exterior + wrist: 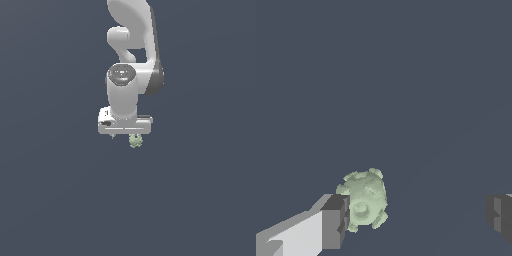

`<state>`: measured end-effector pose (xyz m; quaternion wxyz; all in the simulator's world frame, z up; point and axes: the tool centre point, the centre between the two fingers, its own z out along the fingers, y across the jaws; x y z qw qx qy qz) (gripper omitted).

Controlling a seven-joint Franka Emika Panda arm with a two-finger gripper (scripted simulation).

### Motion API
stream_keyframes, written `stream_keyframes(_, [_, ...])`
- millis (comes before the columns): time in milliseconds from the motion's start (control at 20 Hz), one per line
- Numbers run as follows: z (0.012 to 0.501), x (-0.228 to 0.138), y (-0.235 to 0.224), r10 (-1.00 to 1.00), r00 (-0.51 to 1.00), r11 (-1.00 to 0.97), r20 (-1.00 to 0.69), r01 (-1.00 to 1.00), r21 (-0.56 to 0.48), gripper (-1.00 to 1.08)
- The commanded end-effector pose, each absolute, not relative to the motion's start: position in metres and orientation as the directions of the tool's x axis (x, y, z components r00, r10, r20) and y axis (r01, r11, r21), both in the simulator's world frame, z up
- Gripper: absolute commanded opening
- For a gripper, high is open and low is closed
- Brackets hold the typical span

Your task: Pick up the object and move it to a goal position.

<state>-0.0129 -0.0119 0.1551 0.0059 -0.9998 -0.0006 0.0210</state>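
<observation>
Item: pale green bumpy object [362,200], 1 pc, sat just beside one finger [335,221]. Gripper [418,215] w/ jaws spread wide, released, grasping nothing.

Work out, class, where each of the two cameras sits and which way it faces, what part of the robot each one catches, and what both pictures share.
Exterior view: off the arm, facing the white arm; its gripper hangs over the pale green object against plain grey.
Wrist view: on the wrist, looking out past the gripper; only its two fingers show, wide apart, the object beside one of them.
Shared: both show the gripper and the object.
</observation>
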Motion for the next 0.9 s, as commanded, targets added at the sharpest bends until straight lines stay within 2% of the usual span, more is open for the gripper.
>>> stream_keyframes(0, [0.154,-0.014,-0.015,-0.011,0.999,-1.0,-0.045,-0.012,-0.013,1.0])
stream_keyframes(450, [0.145,-0.02,-0.007,0.02,0.999,-1.0,-0.039,0.019,-0.01,1.0])
stream_keyframes(850, [0.117,-0.044,0.015,0.105,0.994,-0.994,-0.02,0.105,-0.004,1.0])
